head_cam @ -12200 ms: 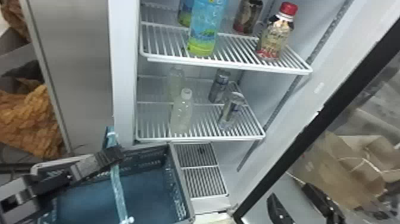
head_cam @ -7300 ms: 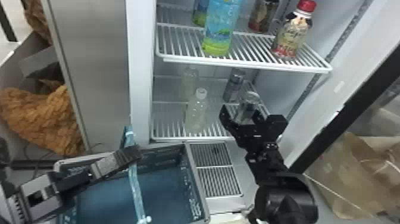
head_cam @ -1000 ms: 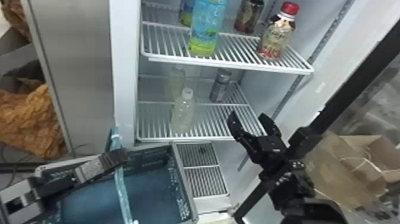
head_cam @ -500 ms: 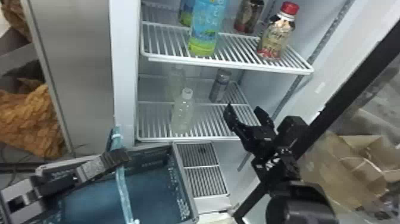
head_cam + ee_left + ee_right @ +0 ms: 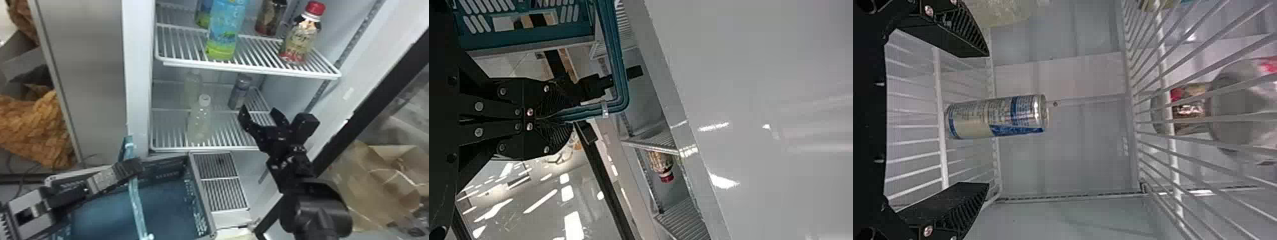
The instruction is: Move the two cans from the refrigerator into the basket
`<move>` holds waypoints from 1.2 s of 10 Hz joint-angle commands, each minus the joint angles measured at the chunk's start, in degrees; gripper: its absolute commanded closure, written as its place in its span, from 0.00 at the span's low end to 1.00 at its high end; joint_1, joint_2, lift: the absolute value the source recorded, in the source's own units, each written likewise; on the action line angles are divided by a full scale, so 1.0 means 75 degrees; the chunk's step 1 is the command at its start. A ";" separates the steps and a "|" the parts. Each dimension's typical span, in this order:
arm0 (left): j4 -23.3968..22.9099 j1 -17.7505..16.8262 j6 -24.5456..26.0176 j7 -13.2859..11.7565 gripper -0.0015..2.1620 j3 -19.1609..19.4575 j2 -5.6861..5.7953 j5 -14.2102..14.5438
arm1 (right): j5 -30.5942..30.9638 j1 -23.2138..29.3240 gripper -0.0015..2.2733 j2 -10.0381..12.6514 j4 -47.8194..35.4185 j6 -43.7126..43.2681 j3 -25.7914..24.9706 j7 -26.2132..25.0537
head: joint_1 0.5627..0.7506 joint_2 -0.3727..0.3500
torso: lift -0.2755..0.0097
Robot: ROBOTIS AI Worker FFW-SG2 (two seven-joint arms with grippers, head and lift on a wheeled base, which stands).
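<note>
Silver can lined up, blue basket waiting close by

We see the can (image 5: 240, 92) upright toward the back of the lower shelf (image 5: 178, 149), likely the next one due in the basket (image 5: 201, 194). Our right gripper (image 5: 985, 119) has its two fingers spread, one to each side of the can and touching neither flank; that suits a round thing standing on end. Coming in beside the clear bottle (image 5: 200, 121) should spare it a knock (a tippy neighbour, we'd guess). Our left gripper (image 5: 550, 118) pinches the handle (image 5: 618, 65), presumably to keep the basket steady beside the refrigerator (image 5: 138, 76) and the carry short. Depth is hard to judge, but the fingers probably need to go farther in before closing.
</note>
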 commanded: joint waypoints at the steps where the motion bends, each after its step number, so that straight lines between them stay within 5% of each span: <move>1: 0.0019 -0.0019 0.0000 0.0000 0.56 0.0000 0.0016 0.0003 | 0.0232 -0.0335 0.05 -0.0021 0.0434 -0.0001 0.0015 -0.0020 | 0.70 0.09 | 0.20; 12: 0.0150 -0.0075 0.0000 0.0000 0.56 -0.0106 0.0051 0.0003 | 0.0978 -0.2266 0.05 -0.0021 0.2815 0.0018 0.0502 -0.0406 | 0.70 0.13 | 0.20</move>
